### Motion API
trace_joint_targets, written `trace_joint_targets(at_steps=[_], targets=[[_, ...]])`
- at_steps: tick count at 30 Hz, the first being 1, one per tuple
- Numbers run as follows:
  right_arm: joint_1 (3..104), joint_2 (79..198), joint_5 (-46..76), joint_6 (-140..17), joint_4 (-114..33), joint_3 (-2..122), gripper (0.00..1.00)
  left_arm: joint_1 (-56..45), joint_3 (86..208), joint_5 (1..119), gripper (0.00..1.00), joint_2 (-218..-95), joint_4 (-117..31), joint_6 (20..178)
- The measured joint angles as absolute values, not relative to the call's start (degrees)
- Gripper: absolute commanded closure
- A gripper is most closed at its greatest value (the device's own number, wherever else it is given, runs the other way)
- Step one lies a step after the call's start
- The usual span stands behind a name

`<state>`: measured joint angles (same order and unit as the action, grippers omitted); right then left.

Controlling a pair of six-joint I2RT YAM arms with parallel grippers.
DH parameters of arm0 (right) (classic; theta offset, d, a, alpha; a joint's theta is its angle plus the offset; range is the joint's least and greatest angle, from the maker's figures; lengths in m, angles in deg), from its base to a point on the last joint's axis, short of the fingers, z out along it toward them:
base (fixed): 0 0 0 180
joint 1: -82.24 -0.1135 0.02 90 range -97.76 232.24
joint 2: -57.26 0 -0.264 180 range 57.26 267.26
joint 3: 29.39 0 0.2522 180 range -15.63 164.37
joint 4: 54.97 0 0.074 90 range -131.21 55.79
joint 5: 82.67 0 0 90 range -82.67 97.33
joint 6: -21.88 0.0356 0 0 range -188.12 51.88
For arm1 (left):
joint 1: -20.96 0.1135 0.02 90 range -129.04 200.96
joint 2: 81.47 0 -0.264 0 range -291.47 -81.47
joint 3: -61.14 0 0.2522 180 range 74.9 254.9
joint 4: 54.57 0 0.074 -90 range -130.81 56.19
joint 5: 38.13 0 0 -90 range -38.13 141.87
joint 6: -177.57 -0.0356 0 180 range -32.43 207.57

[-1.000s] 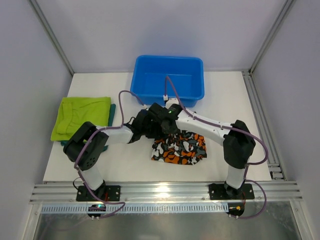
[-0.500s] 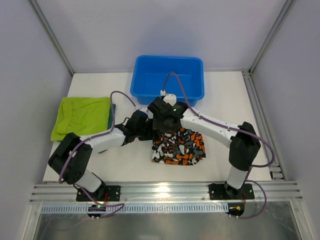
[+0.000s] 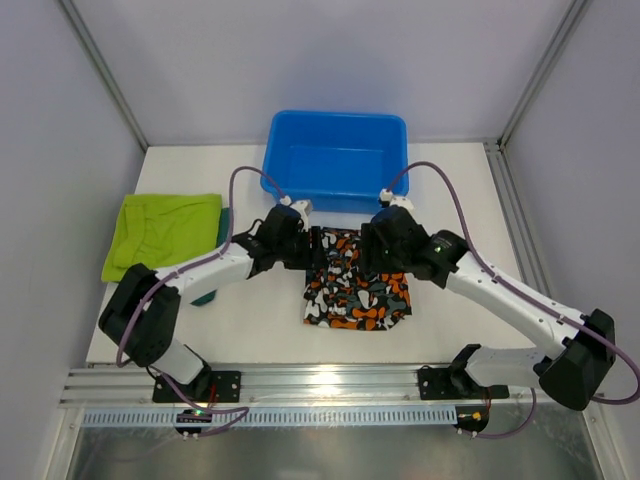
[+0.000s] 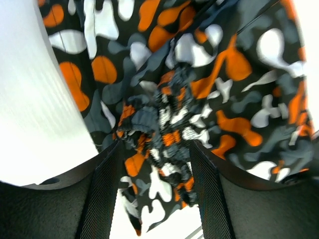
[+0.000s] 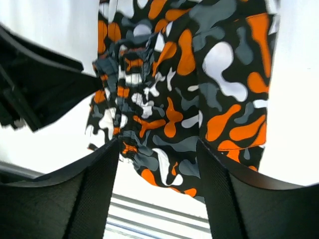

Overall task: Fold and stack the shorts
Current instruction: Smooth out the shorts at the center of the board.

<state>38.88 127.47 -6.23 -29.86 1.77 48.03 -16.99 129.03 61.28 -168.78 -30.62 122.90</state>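
Three shorts lie on the white surface. The camouflage shorts, printed in orange, black, white and grey, sit near the middle, just nearer than the blue plastic tub and apart from it. They form a rough rectangle, with a gathered, ruffled waistband running down the middle in the left wrist view and down the left part in the right one.

At the left side the lime yellow-green shorts lie flat on top of the dark teal-green shorts, of which only a strip shows along the right edge. This pair is well apart from the camouflage shorts.

Both arms reach in over the far end of the camouflage shorts, the left arm from the left and the right arm from the right, their heads near each other with the print showing between them.

The left jaws stand apart: the two mesh-faced fingers frame the ruffled waistband, and no cloth is pinched between them.

The right jaws are spread wide, its fingers on either side of the print with nothing held. The left arm's dark head shows at the left edge of that view.
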Motion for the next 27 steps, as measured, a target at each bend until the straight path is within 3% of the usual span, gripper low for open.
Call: trace_joint_targets(at_steps=[7, 11, 14, 17, 19, 22, 27], targets=[[32.4, 121.5, -1.3, -35.2, -5.0, 37.5, 0.52, -17.0, 131.2, 62.7, 0.43, -176.1, -27.1, 120.8], [25.3, 120.5, -1.9, -35.1, -12.7, 32.4, 0.53, -17.0, 134.0, 64.1, 0.56, -180.1, -26.8, 120.1], [19.8, 124.5, -4.3, -35.0, -17.0, 31.6, 0.53, -17.0, 134.7, 65.0, 0.59, -181.4, -27.0, 120.1], [14.4, 131.2, -8.8, -35.8, -20.9, 32.7, 0.53, -17.0, 134.7, 65.2, 0.5, -181.5, -27.0, 120.1], [12.0, 135.7, -11.6, -36.7, -23.0, 34.0, 0.52, -17.0, 134.9, 65.2, 0.5, -181.5, -26.8, 120.3], [9.5, 143.7, -15.5, -37.8, -24.9, 38.1, 0.46, -17.0, 135.6, 65.2, 0.5, -181.7, -26.6, 120.2], [8.5, 155.2, -22.1, -38.0, -25.1, 44.0, 0.46, -17.0, 136.9, 65.2, 0.51, -183.0, -26.3, 120.2]])
